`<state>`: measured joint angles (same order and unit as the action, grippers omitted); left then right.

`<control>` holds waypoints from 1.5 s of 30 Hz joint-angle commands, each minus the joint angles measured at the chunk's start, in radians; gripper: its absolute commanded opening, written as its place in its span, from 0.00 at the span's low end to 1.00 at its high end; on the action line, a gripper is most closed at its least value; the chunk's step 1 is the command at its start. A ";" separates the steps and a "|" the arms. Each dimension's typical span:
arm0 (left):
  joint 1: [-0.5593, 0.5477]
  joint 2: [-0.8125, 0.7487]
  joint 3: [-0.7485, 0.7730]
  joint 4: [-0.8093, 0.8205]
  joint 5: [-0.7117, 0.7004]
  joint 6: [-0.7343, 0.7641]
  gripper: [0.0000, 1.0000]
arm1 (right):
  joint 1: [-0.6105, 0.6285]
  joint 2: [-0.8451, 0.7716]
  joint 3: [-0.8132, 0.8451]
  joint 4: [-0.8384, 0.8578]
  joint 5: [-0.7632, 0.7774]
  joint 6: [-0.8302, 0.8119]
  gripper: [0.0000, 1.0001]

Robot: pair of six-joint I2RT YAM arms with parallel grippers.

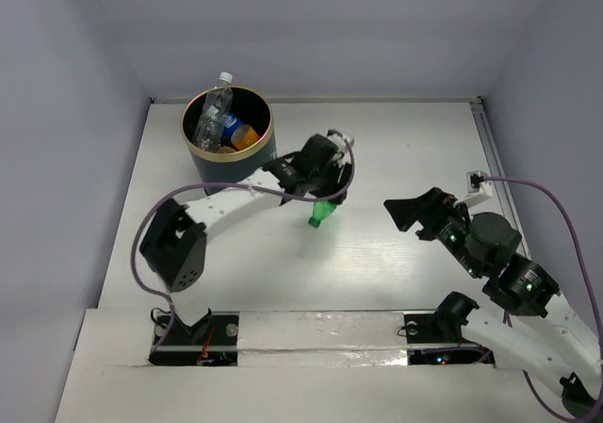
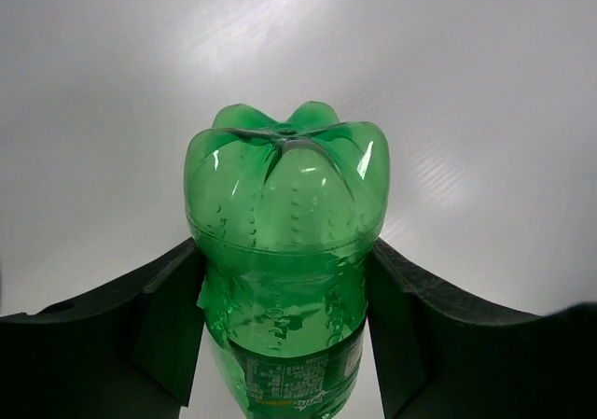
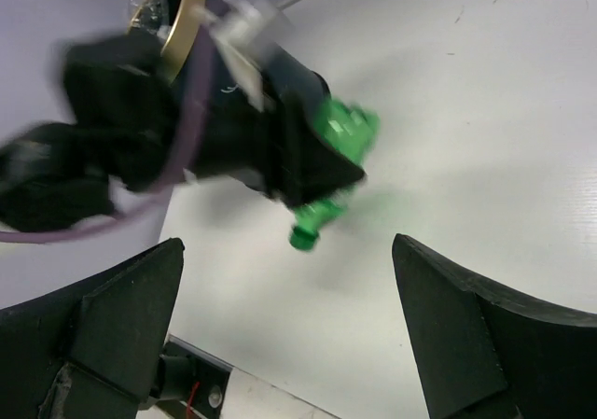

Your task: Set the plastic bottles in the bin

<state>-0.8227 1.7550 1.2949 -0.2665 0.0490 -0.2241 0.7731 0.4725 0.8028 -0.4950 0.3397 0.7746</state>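
My left gripper (image 1: 327, 189) is clenched on the green bottle (image 2: 284, 242). Only its wrist camera shows the petal-lobed, dimpled, see-through base facing away from me, the black fingers (image 2: 163, 316) pressing both sides, and a label strip whose print is too small to read. The overhead view loses all that but places the bottle cap-down, near the right of the bin (image 1: 229, 170), a dark cylinder with a gold rim holding a clear white-capped bottle (image 1: 216, 112) and an orange one (image 1: 247, 138). My right gripper (image 3: 287, 270) is spread wide and empty, well apart, its camera catching the green screw cap, blurred.
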 commanded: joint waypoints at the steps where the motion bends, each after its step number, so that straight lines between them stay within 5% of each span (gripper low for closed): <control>1: 0.002 -0.210 0.211 -0.005 -0.006 -0.024 0.52 | 0.000 0.023 -0.002 0.013 -0.019 -0.034 0.98; 7: 0.115 -0.262 0.469 -0.097 -0.195 0.029 0.52 | 0.000 0.084 -0.011 0.099 -0.076 -0.058 0.98; 13: 0.409 -0.293 0.413 -0.019 -0.140 -0.015 0.52 | 0.000 0.121 -0.007 0.142 -0.134 -0.061 0.98; 23: 0.530 -0.218 0.356 0.113 -0.162 0.026 0.55 | 0.000 0.110 -0.013 0.104 -0.126 -0.047 0.98; 30: 0.530 -0.284 0.331 0.144 -0.133 -0.006 0.96 | 0.000 0.086 0.010 0.044 -0.055 -0.043 0.97; 32: 0.530 -0.327 0.337 0.147 -0.077 -0.024 0.99 | 0.000 0.087 0.021 0.030 -0.044 -0.044 0.95; 34: 0.530 -0.377 0.342 0.154 -0.022 -0.043 0.99 | 0.000 0.097 0.048 0.018 -0.019 -0.047 0.89; 40: 0.510 -0.549 0.325 0.171 0.049 -0.116 0.99 | 0.000 0.120 0.188 -0.002 0.091 -0.087 0.37; 45: 0.510 -0.684 0.230 0.148 0.019 -0.155 0.99 | 0.000 0.132 0.311 -0.017 0.160 -0.146 0.15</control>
<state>-0.3126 1.1213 1.5650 -0.1455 0.0586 -0.3332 0.7731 0.6106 1.0233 -0.5240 0.4152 0.6819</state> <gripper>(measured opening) 0.990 0.171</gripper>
